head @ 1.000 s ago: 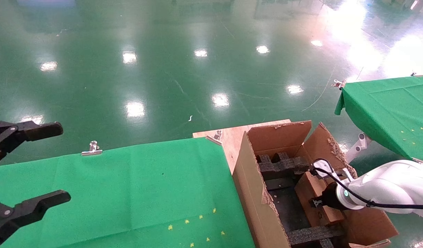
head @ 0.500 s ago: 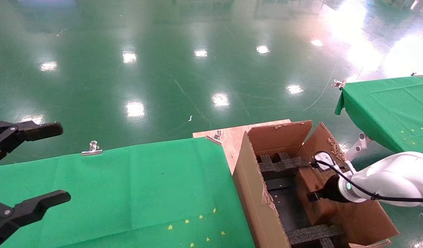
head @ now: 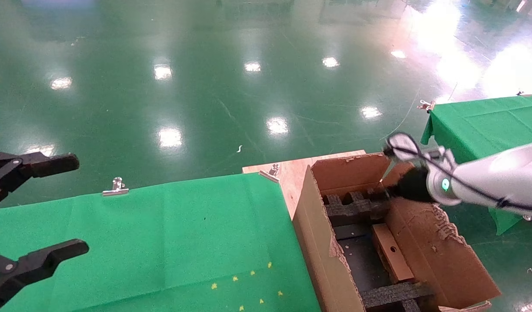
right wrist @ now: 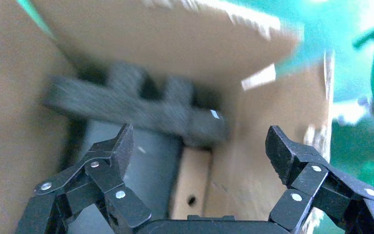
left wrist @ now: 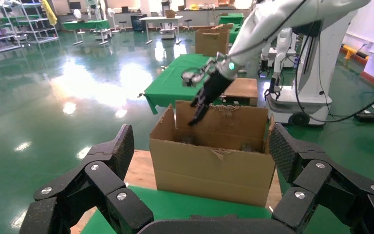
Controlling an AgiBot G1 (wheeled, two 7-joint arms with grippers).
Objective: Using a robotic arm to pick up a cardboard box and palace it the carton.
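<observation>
Left gripper (head: 53, 206) parked over green table (head: 162, 234), fingers spread; cardboard box (head: 391, 252) lies inside carton (head: 322, 242), below and apart from right gripper (right wrist: 199, 146), fingers released, empty; earlier it held the box, since risen.

Torn corrugated carton (head: 426, 242) (matt brown).
</observation>
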